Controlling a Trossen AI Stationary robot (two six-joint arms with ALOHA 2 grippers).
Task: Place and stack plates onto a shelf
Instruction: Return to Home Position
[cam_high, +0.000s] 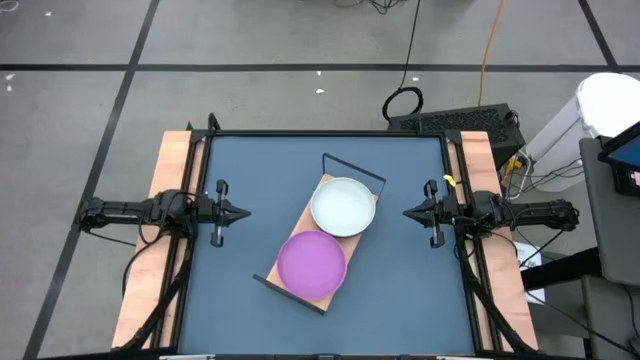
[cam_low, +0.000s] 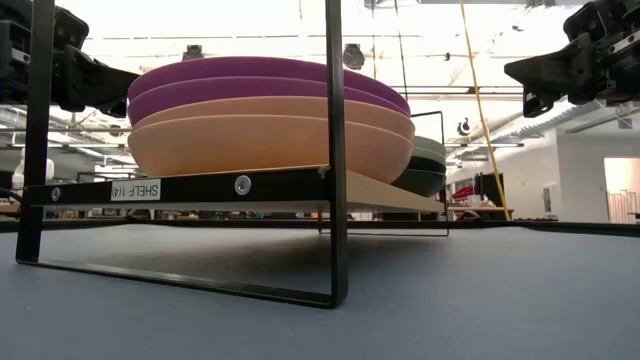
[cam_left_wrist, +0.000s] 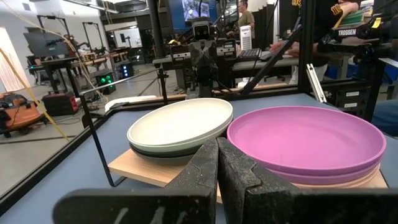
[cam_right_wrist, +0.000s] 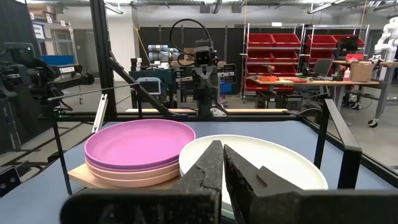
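The shelf (cam_high: 266, 276), a light wooden board on a thin black wire frame (cam_high: 352, 165), lies slantwise at the table's middle. On its nearer end rests a stack with purple plates (cam_high: 311, 263) on top of pink plates (cam_low: 270, 140). On its farther end whitish plates lie on dark plates. My left gripper (cam_high: 243, 211) hovers shut at the table's left, pointing level toward the shelf. My right gripper (cam_high: 408, 212) hovers shut at the table's right, facing it. Neither touches anything.
Bare blue-grey table top (cam_high: 250, 170) lies all round the shelf. Wooden side rails (cam_high: 172, 165) run along the left and right edges. A big black box and cables lie beyond the far edge. People (cam_left_wrist: 245, 18) and red bin racks (cam_right_wrist: 283, 46) show in the room.
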